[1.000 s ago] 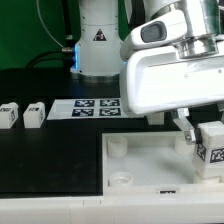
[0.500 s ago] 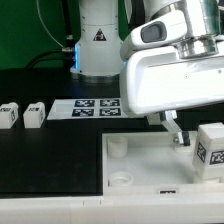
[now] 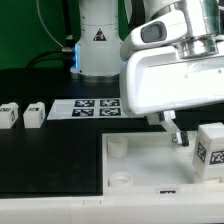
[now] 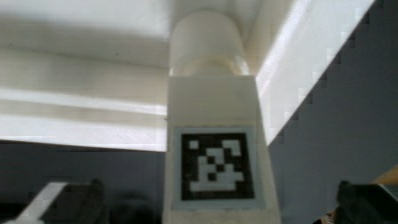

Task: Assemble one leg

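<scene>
Step in hand (my reading): leg point(image 3: 210, 150) stands upright at corner of white panel point(image 3: 150, 165), exterior view's right. Gripper point(image 4: 210, 203) unclenched, fingers point(image 4: 50, 200) spread clear of leg, nothing held. Next move likely calls for regrasp, then twist to seat. Spare legs point(image 3: 35, 113) sit near marker board point(image 3: 95, 107).

Wrist view: the tag on the leg point(image 4: 214, 170) is clear, and the tool point(image 4: 210, 205) shows only its fingertips point(image 4: 50, 200), cut by the frame edge. In the exterior view the arm's white housing point(image 3: 170, 75) hides one end of the marker board point(image 3: 85, 107), and the leg point(image 3: 210, 150) runs off the exterior view's right edge
</scene>
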You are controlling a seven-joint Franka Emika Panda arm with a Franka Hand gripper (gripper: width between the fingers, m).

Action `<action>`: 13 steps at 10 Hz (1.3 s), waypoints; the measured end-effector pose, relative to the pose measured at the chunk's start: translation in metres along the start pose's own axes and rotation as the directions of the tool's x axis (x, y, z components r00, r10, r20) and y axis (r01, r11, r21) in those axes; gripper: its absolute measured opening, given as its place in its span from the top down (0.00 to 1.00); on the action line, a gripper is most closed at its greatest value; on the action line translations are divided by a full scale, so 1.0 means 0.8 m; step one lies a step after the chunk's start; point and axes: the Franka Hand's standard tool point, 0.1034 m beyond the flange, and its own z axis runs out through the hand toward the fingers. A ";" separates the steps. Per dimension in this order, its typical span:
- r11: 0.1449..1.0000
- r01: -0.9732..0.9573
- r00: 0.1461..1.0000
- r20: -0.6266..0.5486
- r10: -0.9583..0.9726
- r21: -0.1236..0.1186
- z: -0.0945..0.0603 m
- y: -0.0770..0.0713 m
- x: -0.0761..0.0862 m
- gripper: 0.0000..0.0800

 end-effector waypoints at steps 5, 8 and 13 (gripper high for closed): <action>0.999 0.005 0.982 0.189 -0.011 0.032 -0.051 -0.007 0.051 0.19; 0.997 -0.017 0.882 0.471 -0.020 0.074 -0.053 -0.018 0.038 0.19; 0.997 -0.016 0.795 0.606 -0.032 0.073 -0.004 -0.008 0.033 0.19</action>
